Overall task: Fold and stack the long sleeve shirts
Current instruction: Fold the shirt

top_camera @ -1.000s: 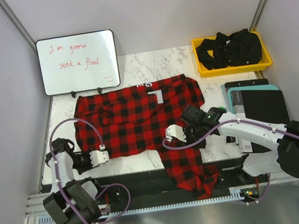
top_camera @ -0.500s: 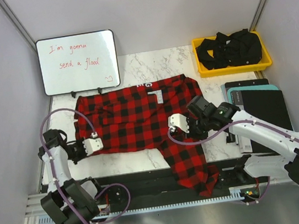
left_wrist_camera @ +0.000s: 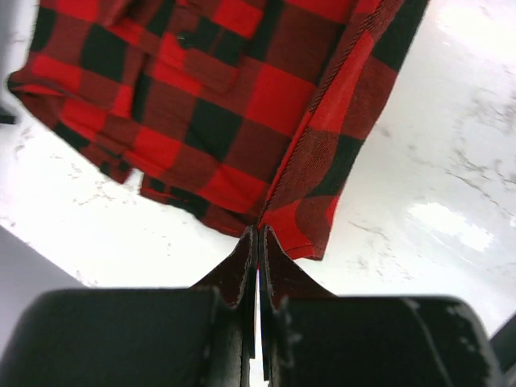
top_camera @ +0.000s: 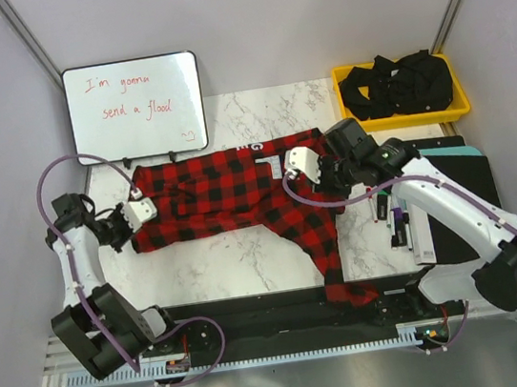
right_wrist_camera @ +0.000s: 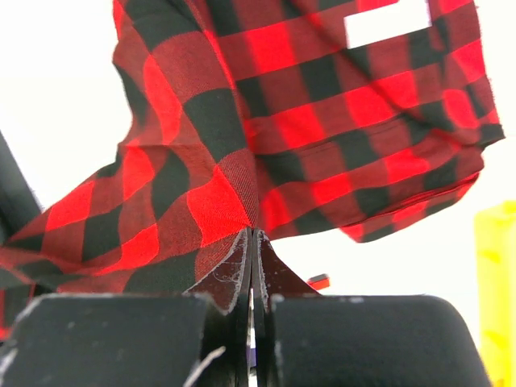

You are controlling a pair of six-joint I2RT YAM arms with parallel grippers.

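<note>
Here the red-and-black flannel shirt [top_camera: 230, 193] lies stretched across the middle of the marble bench [top_camera: 220, 261], with one sleeve trailing toward the lower centre of the frame. The left arm's fingers [left_wrist_camera: 235, 278] are pinched shut on the shirt's left edge. The right arm's fingers [right_wrist_camera: 232, 274] clamp cloth at its upper right.

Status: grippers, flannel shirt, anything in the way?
Left gripper shut on flannel shirt, right gripper too. Shirt partly folded, one sleeve trailing over near table edge. Whiteboard close behind it.
</note>
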